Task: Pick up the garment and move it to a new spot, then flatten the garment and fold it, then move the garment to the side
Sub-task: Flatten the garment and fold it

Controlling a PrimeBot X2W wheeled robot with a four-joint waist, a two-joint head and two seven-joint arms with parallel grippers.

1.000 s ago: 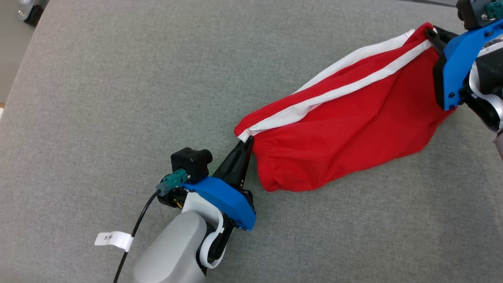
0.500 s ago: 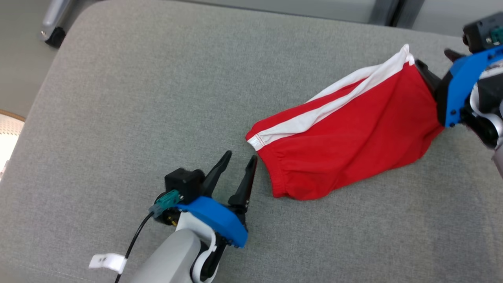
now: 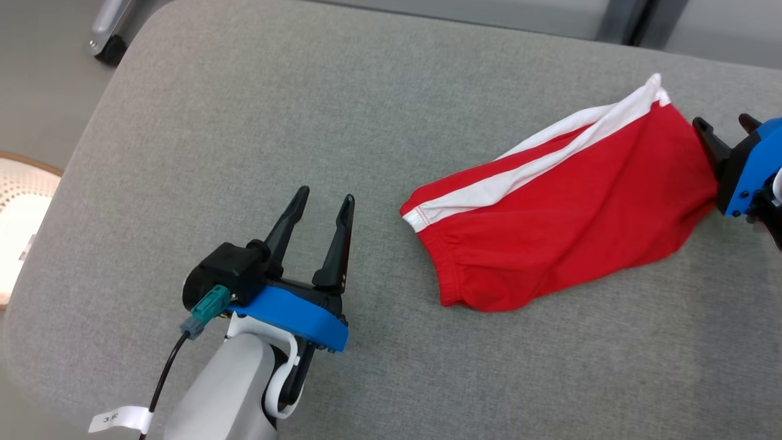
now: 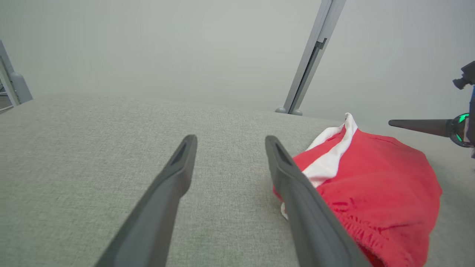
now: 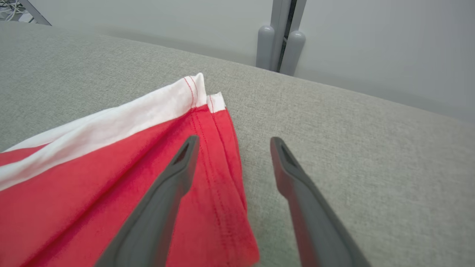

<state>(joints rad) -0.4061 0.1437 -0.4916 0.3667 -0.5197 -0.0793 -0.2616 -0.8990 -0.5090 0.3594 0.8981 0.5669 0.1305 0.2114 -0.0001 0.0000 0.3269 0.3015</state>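
Observation:
The garment (image 3: 568,214) is a pair of red shorts with white side stripes, lying folded on the grey cushioned surface (image 3: 244,122) right of centre. My left gripper (image 3: 325,198) stands open to the left of the waistband, apart from it; the left wrist view has the red cloth (image 4: 374,196) just right of my right-hand finger. At the far right my right gripper (image 3: 724,125) is open beside the hem end. In the right wrist view its left finger hangs over the red hem (image 5: 219,174) and nothing is pinched between the fingers.
The grey surface ends in a rounded edge at the left, with floor and a pale woven round object (image 3: 21,214) beyond. A grey post (image 5: 281,37) stands behind the far edge. A cable with a white tag (image 3: 119,420) trails from my left forearm.
My left gripper let go of the waistband, opened and drew back to the left. The right gripper released the hem and backed off. The head camera tilted, shifting the whole picture.

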